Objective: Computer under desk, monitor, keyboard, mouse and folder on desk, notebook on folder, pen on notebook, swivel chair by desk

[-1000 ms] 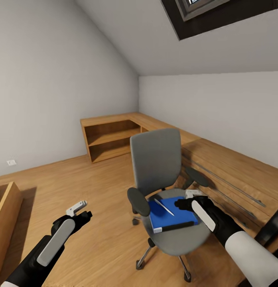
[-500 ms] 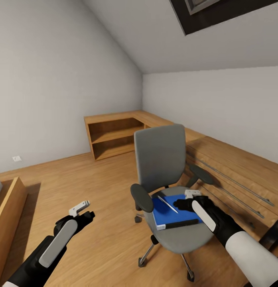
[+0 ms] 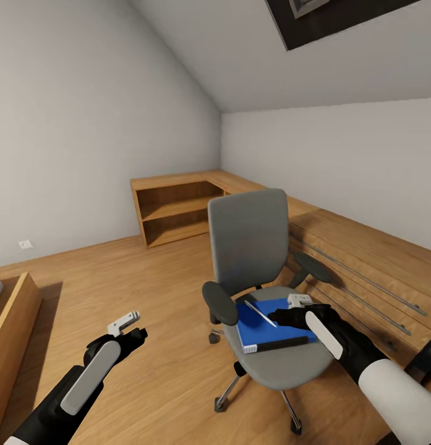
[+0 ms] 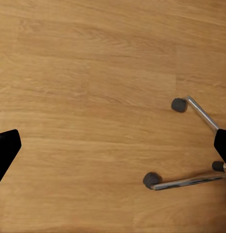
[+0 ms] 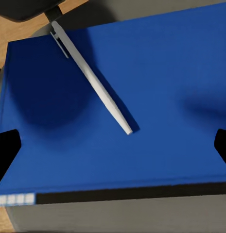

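From the head camera we look into an attic bedroom with a sloped ceiling and a wood floor (image 3: 147, 284). A grey swivel chair (image 3: 249, 238) stands in the middle, its back turned toward the far wall, close beside a long wooden desk (image 3: 363, 247) that runs along the right wall and turns the corner into an open shelf unit (image 3: 175, 213). On the chair's seat lies a blue folder (image 3: 264, 327) with a dark spine along its front edge, and a slim silver pen (image 3: 260, 313) rests slantwise across its cover, nearer the left armrest. Our right gripper (image 3: 295, 312) hovers just over the right edge of the folder, above the seat. Our left gripper (image 3: 130, 327) hangs over the bare floor, well apart from the chair, to its left.

From the left wrist camera we see the floor (image 4: 93, 97) straight below, and two chrome legs of the chair base (image 4: 190, 180), each ending in a dark caster. The two dark fingertips (image 4: 6, 148) sit at opposite margins of the picture, spread wide, with nothing between them.

From the right wrist camera we look down on the folder (image 5: 156, 73), with the pen (image 5: 91, 77) lying diagonally on it, clip end toward the far corner. The fingertips (image 5: 6, 148) here also sit far apart at the margins, fully spread, gripping nothing, with the folder beneath them.
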Motion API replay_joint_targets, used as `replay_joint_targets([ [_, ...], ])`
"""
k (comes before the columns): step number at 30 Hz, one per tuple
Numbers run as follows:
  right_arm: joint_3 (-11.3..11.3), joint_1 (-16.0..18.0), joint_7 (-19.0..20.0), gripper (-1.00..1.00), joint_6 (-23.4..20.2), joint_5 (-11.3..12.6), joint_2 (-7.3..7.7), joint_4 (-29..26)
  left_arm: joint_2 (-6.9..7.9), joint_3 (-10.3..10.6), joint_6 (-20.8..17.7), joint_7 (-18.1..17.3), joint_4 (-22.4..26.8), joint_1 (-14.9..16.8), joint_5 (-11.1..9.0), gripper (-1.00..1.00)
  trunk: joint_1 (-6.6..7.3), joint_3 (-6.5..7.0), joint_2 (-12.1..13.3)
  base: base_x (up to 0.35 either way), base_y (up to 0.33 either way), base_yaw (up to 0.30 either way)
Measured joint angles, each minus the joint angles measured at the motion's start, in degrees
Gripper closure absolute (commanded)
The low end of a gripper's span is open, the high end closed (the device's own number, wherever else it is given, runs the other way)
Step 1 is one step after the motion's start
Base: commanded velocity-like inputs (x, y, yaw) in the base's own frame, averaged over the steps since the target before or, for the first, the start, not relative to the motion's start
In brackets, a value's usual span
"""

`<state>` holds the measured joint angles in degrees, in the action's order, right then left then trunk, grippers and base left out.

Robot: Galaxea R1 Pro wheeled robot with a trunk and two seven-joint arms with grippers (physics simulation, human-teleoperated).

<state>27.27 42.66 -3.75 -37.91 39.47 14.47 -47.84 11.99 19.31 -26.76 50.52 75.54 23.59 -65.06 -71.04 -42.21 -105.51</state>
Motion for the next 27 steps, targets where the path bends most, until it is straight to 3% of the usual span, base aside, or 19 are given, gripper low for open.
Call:
replay_joint_targets([
  [10, 0.03, 0.0, 1.39, -1.0, 0.15, 0.05, 0.36, 0.1, 0.08, 0.04, -0.03, -0.31, -0.2, 0.0, -0.04, -1.0, 0.0, 0.0, 0.0, 0.015, 0.0, 0.0],
  [20, 0.28, 0.0, 1.5, -1.0, 0.17, -2.38, 0.09, 0.24, 0.17, 0.75, -0.06, -0.39, -0.29, 0.0, -0.11, -1.0, 0.03, 0.0, 0.0, 0.253, 0.0, 0.0],
  [27, 0.48, 0.0, 1.46, -1.0, 0.04, -2.72, -0.04, 0.13, 0.18, 0.85, -0.25, -0.4, -0.29, 0.0, -0.1, -1.0, 0.0, 0.0, 0.0, 0.059, 0.0, 0.003],
])
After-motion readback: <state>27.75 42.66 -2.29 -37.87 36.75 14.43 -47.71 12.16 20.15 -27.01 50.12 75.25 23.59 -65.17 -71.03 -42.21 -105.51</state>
